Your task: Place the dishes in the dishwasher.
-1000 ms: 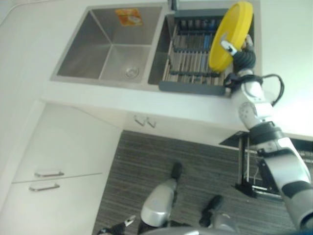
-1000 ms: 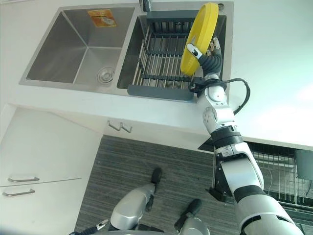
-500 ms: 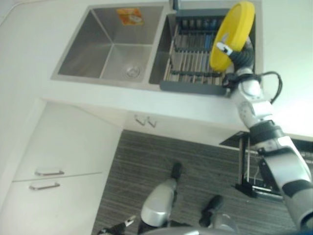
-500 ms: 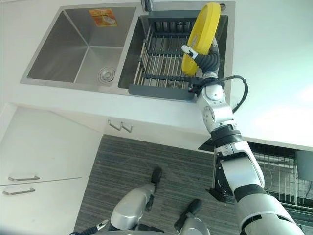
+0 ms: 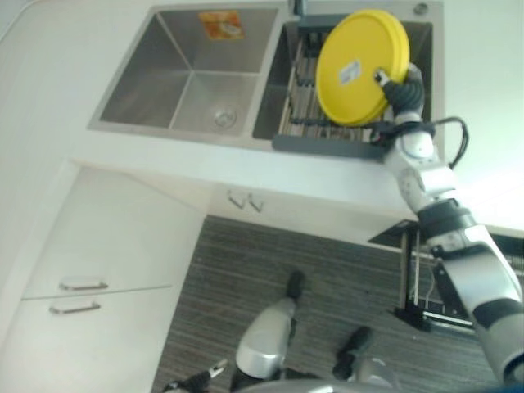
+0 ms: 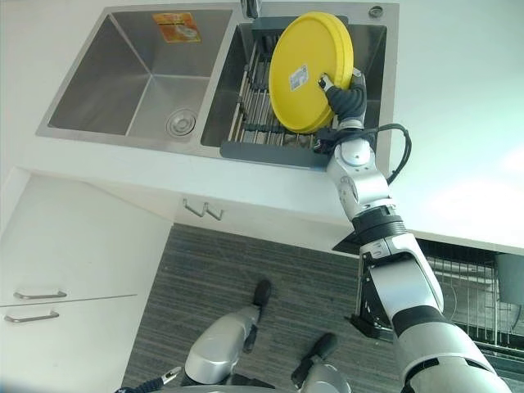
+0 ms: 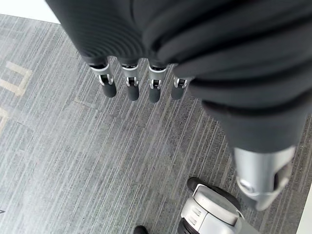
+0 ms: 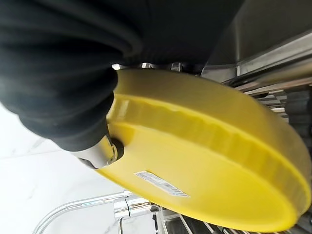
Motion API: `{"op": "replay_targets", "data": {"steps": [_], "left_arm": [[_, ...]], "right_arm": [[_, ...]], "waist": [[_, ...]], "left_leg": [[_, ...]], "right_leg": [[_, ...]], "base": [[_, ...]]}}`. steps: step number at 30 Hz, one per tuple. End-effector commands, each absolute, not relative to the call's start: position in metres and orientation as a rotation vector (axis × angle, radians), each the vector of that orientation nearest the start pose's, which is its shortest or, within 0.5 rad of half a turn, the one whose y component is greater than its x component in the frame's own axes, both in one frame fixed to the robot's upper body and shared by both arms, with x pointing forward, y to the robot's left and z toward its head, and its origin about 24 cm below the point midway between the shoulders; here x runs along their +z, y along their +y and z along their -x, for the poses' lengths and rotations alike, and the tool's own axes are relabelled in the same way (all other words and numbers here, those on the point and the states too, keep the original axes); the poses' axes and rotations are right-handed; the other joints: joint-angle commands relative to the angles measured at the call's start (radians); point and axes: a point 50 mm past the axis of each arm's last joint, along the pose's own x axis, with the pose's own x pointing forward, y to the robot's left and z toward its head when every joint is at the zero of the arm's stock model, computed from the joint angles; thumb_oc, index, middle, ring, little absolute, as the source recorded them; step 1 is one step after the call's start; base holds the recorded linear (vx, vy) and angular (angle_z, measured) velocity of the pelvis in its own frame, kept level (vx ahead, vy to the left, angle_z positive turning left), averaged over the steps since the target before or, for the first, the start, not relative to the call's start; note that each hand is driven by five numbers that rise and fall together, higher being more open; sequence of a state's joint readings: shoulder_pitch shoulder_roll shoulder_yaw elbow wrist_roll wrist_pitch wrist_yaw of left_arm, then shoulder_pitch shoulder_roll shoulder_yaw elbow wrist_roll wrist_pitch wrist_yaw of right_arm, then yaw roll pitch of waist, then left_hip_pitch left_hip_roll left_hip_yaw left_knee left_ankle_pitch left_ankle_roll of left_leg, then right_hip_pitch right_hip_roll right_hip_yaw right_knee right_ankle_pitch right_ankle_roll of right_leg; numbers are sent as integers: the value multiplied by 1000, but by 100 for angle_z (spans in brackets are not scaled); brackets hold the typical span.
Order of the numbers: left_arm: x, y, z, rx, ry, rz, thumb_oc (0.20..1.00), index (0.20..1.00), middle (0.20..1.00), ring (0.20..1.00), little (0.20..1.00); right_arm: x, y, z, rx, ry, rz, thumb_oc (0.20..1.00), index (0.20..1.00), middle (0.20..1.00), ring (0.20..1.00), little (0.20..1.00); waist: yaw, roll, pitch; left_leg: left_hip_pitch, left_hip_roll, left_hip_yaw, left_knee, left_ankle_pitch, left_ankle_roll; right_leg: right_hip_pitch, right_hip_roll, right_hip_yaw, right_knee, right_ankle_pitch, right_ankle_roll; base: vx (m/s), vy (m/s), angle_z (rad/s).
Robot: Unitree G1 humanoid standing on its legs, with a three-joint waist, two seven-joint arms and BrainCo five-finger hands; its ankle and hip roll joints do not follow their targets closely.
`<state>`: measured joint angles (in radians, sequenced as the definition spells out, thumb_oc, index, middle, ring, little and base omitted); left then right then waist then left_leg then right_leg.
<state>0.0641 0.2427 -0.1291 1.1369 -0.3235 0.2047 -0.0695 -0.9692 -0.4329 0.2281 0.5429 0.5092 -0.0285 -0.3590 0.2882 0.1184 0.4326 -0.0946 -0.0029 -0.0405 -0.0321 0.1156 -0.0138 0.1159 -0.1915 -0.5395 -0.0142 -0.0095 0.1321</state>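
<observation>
A round yellow plate [image 5: 361,65] rests in the dark dish rack [image 6: 255,110] in the sink's right basin. Its underside, with a small white label, faces me. My right hand [image 6: 347,90] is shut on the plate's right rim, thumb [image 8: 104,151] pressed on the underside of the plate [image 8: 219,170] and fingers hidden behind it. My left hand [image 7: 131,84] hangs low over the striped floor, fingers straight and holding nothing. The dishwasher's pulled-out wire rack [image 6: 471,286] shows at the lower right, under the counter.
The steel left basin [image 5: 184,82] holds nothing but its drain, and a faucet [image 6: 250,8] stands behind the divider. White counter [image 5: 483,98] surrounds the sink. White drawers with metal handles [image 5: 78,296] are at the lower left, above grey striped floor [image 5: 270,254].
The plate has turned from nearly edge-on to flat-faced toward me and shifted left in the rack, as my right hand rotated with it. The left hand stays put.
</observation>
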Motion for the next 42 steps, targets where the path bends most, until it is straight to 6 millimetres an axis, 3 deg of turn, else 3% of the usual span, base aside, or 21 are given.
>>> {"op": "replay_targets", "data": {"steps": [1, 10, 14, 18, 24, 28, 29, 34, 35, 42], "left_arm": [[-163, 246, -60, 139, 1422, -76, 1000, 1000, 1000, 1000, 1000], [-163, 250, -51, 147, 1462, -104, 1000, 1000, 1000, 1000, 1000], [-161, 263, -41, 179, 1528, -292, 1000, 1000, 1000, 1000, 1000], [-161, 264, -37, 159, 1572, -387, 1000, 1000, 1000, 1000, 1000], [-166, 253, -31, 112, 1615, -421, 1000, 1000, 1000, 1000, 1000], [-166, 243, -53, 74, 1564, -408, 1000, 1000, 1000, 1000, 1000], [-166, 242, -62, 66, 1539, -412, 1000, 1000, 1000, 1000, 1000], [-163, 242, -77, 39, 1473, -487, 1000, 1000, 1000, 1000, 1000], [-159, 245, -88, 40, 1442, -529, 1000, 1000, 1000, 1000, 1000], [-145, 247, -134, 12, 1315, -635, 1000, 1000, 1000, 1000, 1000]], "right_arm": [[276, -159, -386, -103, -550, -23, 200, 200, 200, 200, 200], [285, -139, -360, 86, -756, -269, 200, 200, 200, 200, 200], [295, -134, -342, 99, -876, -306, 200, 200, 200, 200, 200], [291, -135, -327, 150, -873, -404, 200, 200, 200, 200, 200], [277, -145, -312, 189, -832, -468, 200, 200, 200, 200, 200], [262, -168, -292, 182, -804, -472, 200, 200, 200, 200, 200], [248, -182, -285, 160, -773, -428, 200, 200, 200, 200, 200], [206, -218, -267, 101, -678, -327, 200, 200, 200, 200, 200], [192, -226, -263, 103, -630, -300, 200, 200, 200, 200, 200], [170, -232, -268, 136, -540, -282, 200, 200, 200, 200, 200]], "waist": [[38, -9, -30], [19, -46, -91], [-2, -83, -148], [-52, -121, -209], [-156, -147, -270], [-273, -153, -297], [-316, -150, -296], [-389, -141, -270], [-414, -136, -245], [-458, -107, -160]], "left_leg": [[-6, 16, -3, 1, -60, -3], [42, 42, 46, -6, -78, -10], [83, 65, 82, -14, -92, -20], [128, 94, 113, -20, -109, -32], [165, 128, 182, -24, -114, -53], [193, 161, 272, -20, -123, -68], [202, 168, 301, -9, -130, -68], [202, 178, 347, 22, -150, -57], [187, 181, 351, 64, -171, -50], [109, 177, 332, 163, -200, -44]], "right_leg": [[-89, -100, 69, 159, -47, 20], [-43, -78, 54, 117, -43, 27], [-14, -55, 63, 86, -45, 27], [5, -8, 118, 53, -51, 8], [7, 40, 195, -2, -40, -5], [-6, 59, 259, -11, -37, -8], [-16, 57, 275, 2, -39, -8], [-52, 49, 304, 50, -51, -10], [-79, 48, 320, 95, -70, -19], [-180, 43, 363, 201, -101, -41]], "base": [[-44, -16, 0], [-54, -86, -2], [-51, -174, -10], [-47, -179, -39], [-112, -129, -62], [-77, -79, -85], [-8, -28, -106], [-26, -13, -50], [-63, 8, -46], [-100, 74, -11]]}}
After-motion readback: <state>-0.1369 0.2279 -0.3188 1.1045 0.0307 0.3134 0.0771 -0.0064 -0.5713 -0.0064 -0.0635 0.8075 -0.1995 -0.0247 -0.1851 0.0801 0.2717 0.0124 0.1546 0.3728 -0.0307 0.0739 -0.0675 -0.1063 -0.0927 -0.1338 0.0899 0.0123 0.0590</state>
